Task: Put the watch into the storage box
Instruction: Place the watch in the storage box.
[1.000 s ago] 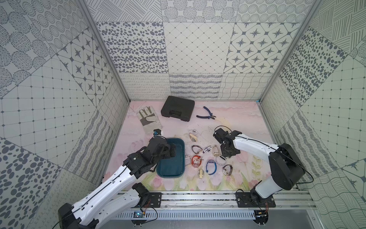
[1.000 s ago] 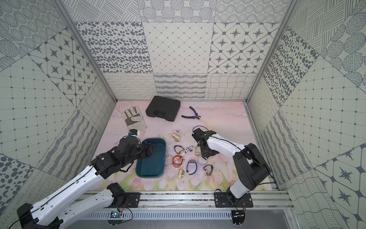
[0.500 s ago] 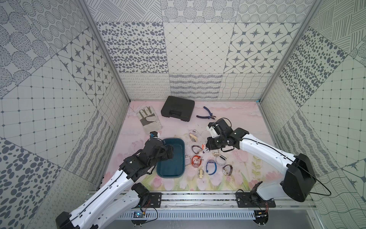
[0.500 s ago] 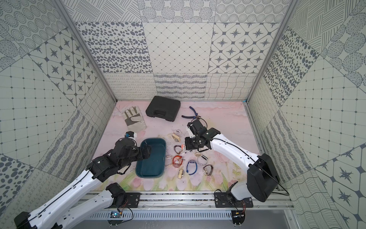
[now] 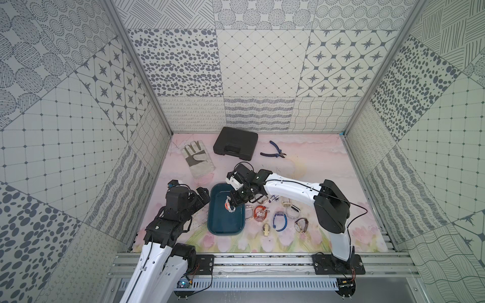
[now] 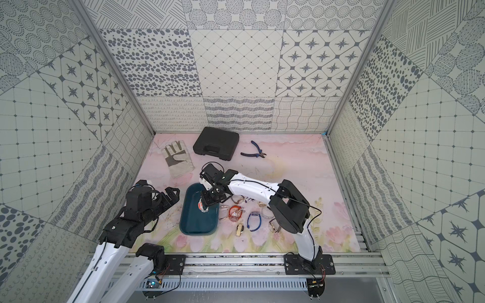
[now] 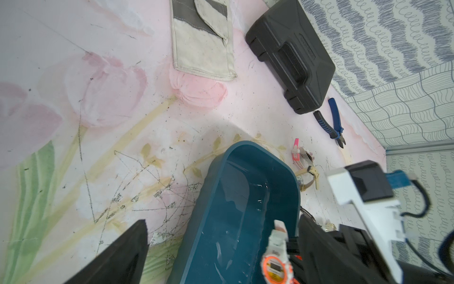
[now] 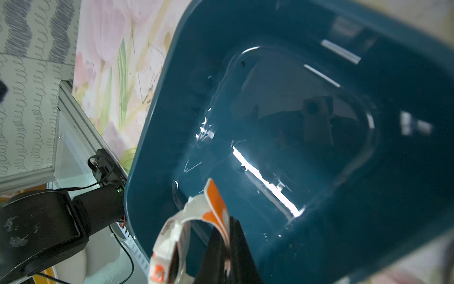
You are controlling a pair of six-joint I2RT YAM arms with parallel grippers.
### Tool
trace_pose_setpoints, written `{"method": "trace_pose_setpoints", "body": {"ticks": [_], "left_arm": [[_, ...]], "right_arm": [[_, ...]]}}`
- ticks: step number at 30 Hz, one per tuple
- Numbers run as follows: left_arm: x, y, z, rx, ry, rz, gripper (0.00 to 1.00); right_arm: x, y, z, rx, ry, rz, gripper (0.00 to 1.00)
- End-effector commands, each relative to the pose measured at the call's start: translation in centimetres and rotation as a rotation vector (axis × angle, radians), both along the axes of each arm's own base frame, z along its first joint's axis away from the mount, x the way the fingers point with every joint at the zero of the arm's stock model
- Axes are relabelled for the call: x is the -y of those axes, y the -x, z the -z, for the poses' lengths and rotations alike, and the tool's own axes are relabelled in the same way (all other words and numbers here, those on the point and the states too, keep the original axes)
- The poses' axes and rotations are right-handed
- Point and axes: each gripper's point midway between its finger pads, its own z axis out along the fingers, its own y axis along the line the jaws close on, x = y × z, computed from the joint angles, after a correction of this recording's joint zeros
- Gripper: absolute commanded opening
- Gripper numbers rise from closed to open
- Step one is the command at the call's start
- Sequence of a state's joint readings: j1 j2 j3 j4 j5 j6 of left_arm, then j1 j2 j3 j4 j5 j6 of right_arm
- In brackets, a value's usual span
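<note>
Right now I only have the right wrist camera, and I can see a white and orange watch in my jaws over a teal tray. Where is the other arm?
Observer: The left jaws stand wide open and empty, just outside the left long rim of the storage box.
Operator: Am I centred enough to let go?
Observer: In both top views the white-and-orange watch hangs over about the middle of the box, well inside the rim on every side.
Operator: What is left after this one?
Observer: More watches lie outside, to the right of the box, among them a red watch and a blue watch.
</note>
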State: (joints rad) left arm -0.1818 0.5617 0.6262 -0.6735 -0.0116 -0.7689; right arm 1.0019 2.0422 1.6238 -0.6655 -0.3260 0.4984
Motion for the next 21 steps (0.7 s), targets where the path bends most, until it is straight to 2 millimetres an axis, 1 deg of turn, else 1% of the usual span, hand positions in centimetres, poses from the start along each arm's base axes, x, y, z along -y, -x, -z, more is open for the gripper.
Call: {"method": "trace_pose_setpoints", "body": {"ticks": [1, 9, 13, 16, 21], "left_arm": [[0.5, 0.6, -0.6, -0.010, 0.047, 0.023, 0.98], [0.6, 1.3, -1.6, 0.014, 0.047, 0.046, 0.98], [0.7, 1.3, -1.7, 0.021, 0.043, 0.051, 0.97], [0.7, 1.3, -1.9, 0.027, 0.044, 0.057, 0.97], [0.7, 1.2, -1.6, 0.023, 0.037, 0.056, 0.97]], "right_arm": [[-0.2, 0.1, 1.4, -0.014, 0.052, 0.002, 0.00], [0.6, 0.4, 4.4, -0.029, 0.164, -0.034, 0.00], [0.6, 0.4, 4.9, -0.021, 0.185, -0.042, 0.00], [0.5, 0.7, 5.4, -0.029, 0.197, -0.056, 0.04], [0.6, 0.6, 6.1, -0.025, 0.219, -0.064, 0.06]]}}
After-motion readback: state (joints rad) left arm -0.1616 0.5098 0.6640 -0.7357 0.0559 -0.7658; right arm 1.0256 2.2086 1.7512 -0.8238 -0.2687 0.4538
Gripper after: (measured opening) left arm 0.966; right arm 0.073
